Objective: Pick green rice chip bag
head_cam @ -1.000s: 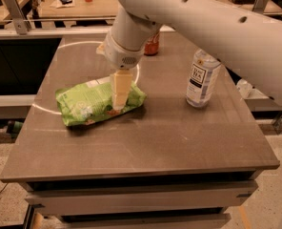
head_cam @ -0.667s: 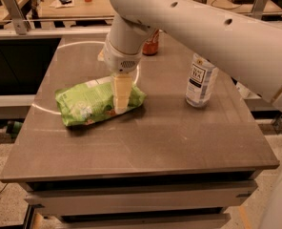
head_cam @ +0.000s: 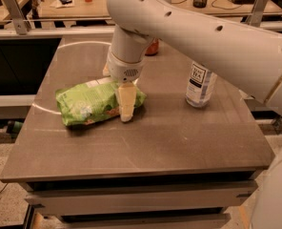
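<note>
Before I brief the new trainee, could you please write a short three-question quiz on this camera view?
1. True or false: the gripper is down at the picture-right end of the green rice chip bag.
2. The tea bottle is: A) lying on the bag; B) upright on the table, apart from the bag; C) on the floor.
3. Fill in: the bag lies ___ on the table, not standing on end.
Key: 1 true; 2 B; 3 flat.
</note>
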Robot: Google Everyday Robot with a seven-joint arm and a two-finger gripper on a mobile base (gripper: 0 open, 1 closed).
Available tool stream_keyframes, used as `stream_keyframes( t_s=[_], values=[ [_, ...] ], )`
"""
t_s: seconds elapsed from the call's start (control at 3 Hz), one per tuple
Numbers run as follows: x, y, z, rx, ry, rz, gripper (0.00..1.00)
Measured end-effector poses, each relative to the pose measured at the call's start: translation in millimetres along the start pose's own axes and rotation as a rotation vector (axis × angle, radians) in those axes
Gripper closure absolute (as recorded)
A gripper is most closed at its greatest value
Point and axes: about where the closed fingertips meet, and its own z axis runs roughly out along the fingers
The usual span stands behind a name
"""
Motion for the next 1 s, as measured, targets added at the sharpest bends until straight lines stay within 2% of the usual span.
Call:
stream_keyframes(
  t_s=[0.33, 1.0],
  values=[
    [3.5, 3.1, 1.6, -0.019, 0.005, -0.005, 0.41],
    [2.4, 2.5, -2.4, -0.019, 0.004, -0.005, 0.88]
  ],
)
